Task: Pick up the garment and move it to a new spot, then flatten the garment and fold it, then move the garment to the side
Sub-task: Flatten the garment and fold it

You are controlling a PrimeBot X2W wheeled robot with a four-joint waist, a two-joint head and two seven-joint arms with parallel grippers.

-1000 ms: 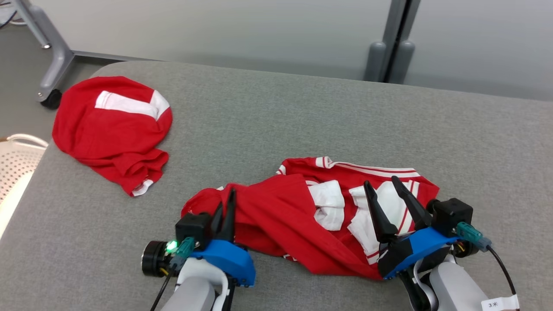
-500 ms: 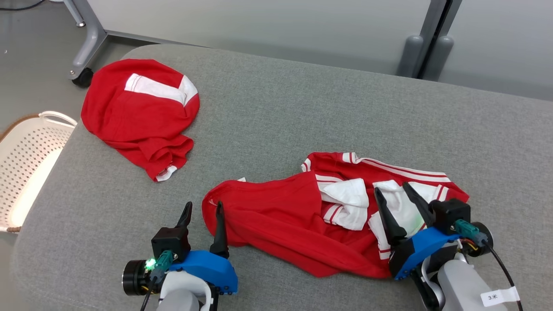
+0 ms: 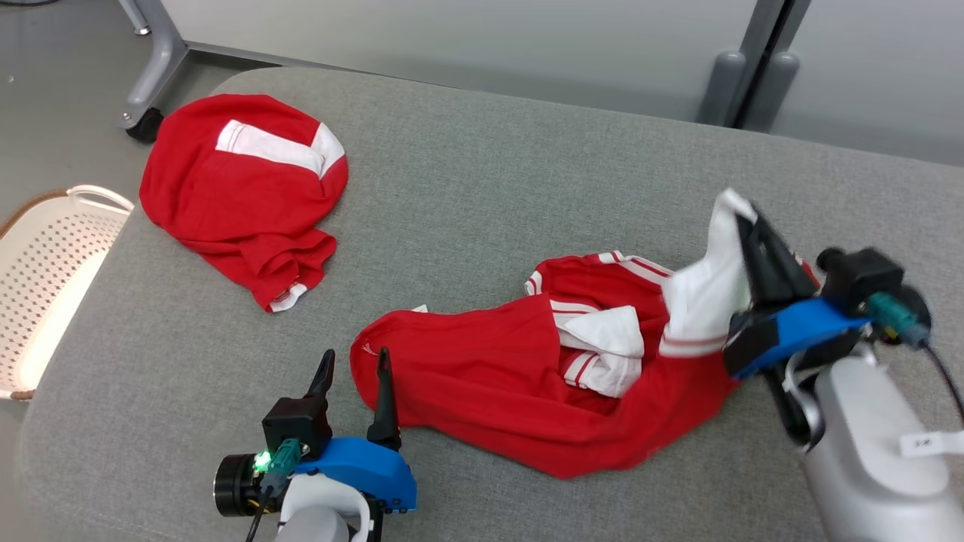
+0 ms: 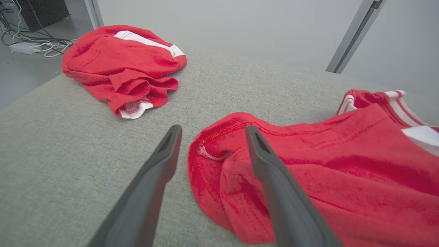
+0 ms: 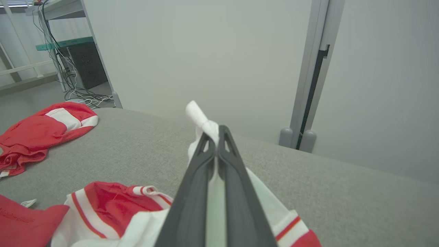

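Red jersey knit with white striped panels: garment (image 3: 482,376), crumpled across the near middle of the grey padded desk (image 3: 527,165).

Far left, beyond the desk edge: pale perforated basket (image 3: 45,263). Far left on the desk: second red garment (image 3: 233,188), bunched, well apart from the work.

Near left: left end effector (image 3: 355,355), fingers spread, holding nothing, straddling the hemmed left edge of the garment. One finger over red cloth, the other over bare desk, as confirmed in the left wrist view.

Right: right end effector (image 3: 747,226), fingers pressed together on a white fold of the garment, held above the desk. Rest of the cloth draped from the pinch down to the desk.

Step in hand, by judgement: pick-up for relocation, one side raised only. Next move, by judgement: swing the garment to the right with the right end effector alone and let go, the left staying open. Expect sag and slip from the limp knit.

Appearance: folds tangled, white panel bunched at centre, no flat outline.
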